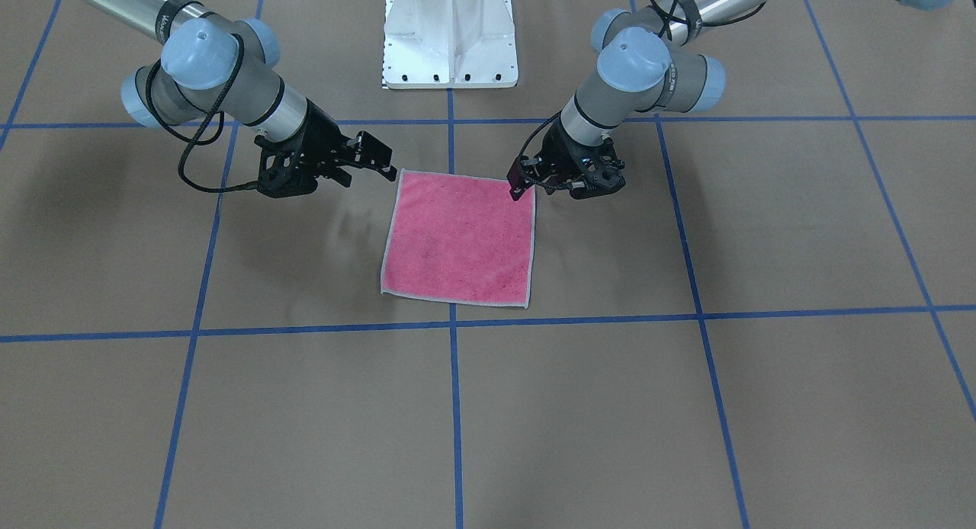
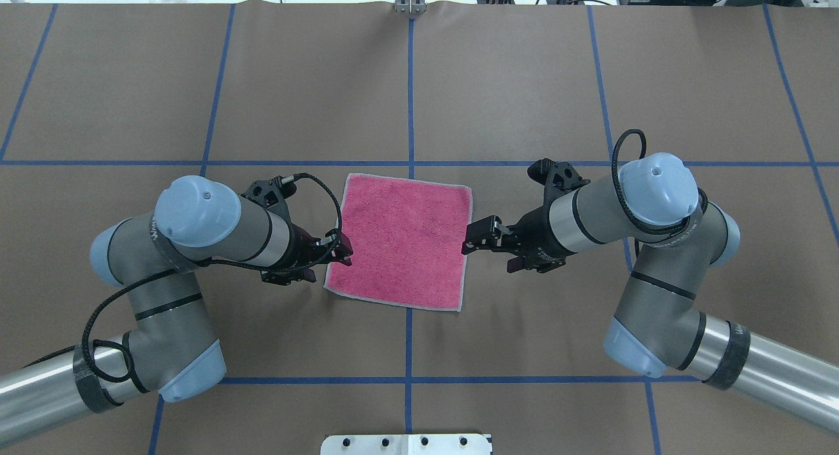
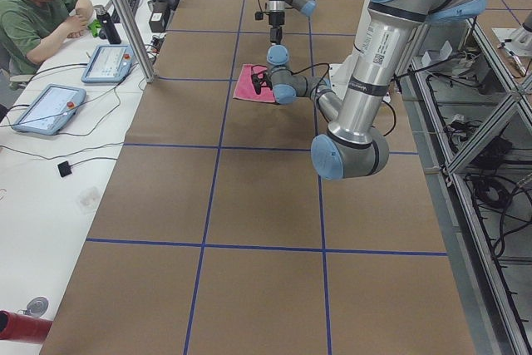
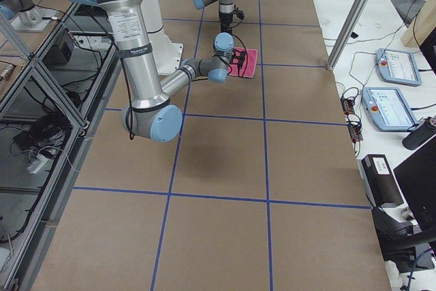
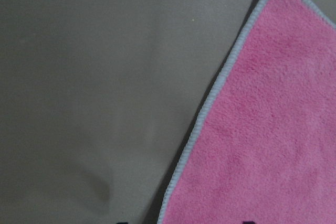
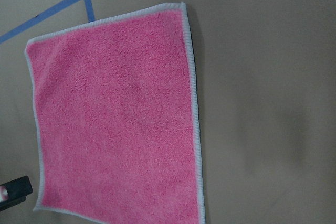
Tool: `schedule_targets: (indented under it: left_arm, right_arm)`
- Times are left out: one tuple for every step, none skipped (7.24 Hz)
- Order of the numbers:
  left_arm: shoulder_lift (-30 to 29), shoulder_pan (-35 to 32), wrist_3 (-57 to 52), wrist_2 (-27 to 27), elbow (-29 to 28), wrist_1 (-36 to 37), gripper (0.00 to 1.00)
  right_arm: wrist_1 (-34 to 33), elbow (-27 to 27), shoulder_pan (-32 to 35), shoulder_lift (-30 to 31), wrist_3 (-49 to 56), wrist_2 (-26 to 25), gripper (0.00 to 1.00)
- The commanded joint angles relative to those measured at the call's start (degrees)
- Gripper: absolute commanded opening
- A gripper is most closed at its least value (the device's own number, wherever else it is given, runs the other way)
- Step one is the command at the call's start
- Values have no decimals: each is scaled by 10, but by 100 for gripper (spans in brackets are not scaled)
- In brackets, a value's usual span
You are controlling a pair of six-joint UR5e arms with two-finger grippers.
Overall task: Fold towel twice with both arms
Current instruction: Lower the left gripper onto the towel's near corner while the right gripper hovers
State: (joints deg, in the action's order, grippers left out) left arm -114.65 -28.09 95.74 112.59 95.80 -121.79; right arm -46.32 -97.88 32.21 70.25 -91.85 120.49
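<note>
in the overhead view the left gripper [image 2: 334, 252] hangs at the towel's [image 2: 400, 242] left edge near the robot-side corner, one fingertip over the border, fingers apart. the towel lies flat, pink face up, on the brown table [image 2: 524, 81], across a blue tape line [image 2: 409, 81]. the right gripper [image 2: 488, 245] sits just beside the right edge, fingers apart, off the cloth. nothing lies between grippers and towel. the front view adds the white base [image 1: 450, 33]; the left side view shows a person [image 3: 33, 14] seated at a desk. the right wrist view shows one finger [image 6: 14, 192] beside a corner.
</note>
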Motion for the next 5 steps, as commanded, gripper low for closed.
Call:
schedule_targets:
  left_arm:
    - [0, 16, 0, -2, 0, 0, 69]
    - [0, 18, 0, -2, 0, 0, 66]
    - [1, 17, 0, 0, 3, -1, 61]
    - [4, 16, 0, 0, 4, -1, 57]
    - [5, 14, -1, 1, 7, -1, 55]
  right_arm:
    - [1, -6, 0, 2, 0, 1, 99]
    - [1, -6, 0, 2, 0, 3, 99]
    - [1, -8, 0, -1, 0, 3, 99]
    - [1, -10, 0, 1, 0, 4, 99]
    - [1, -10, 0, 0, 0, 4, 99]
